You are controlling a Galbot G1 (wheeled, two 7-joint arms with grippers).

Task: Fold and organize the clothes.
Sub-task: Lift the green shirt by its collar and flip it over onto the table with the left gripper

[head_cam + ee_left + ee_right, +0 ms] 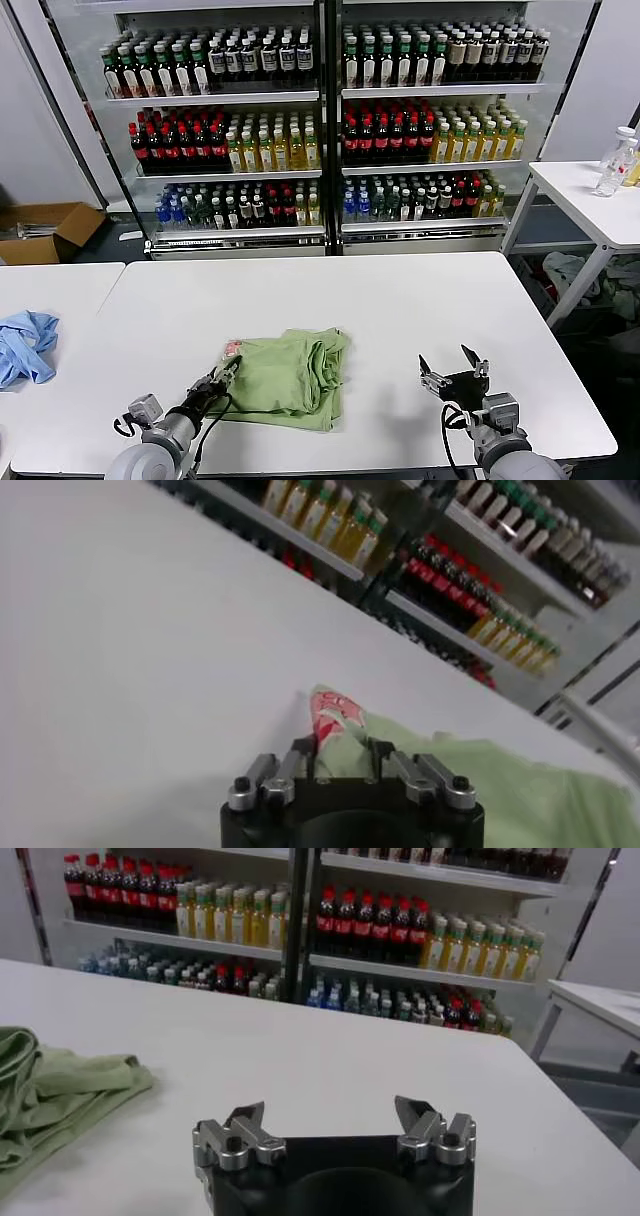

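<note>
On white surface (400,310): green polo shirt (290,375) lies folded near front edge | left claw (226,372) pinches its printed left corner | right claw (452,366) gapes wide, well apart, rightward.

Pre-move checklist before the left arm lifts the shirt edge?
1. Left gripper at the green shirt near the pink print: ok.
2. Fingers around fabric in the left wrist view: ok; firm hold: cannot tell.
3. Shirt partly folded, bunched on the white table: ok.
4. Right gripper open, off the shirt to its right: ok.
5. Blue garment apart on the neighbouring table: ok.
</note>
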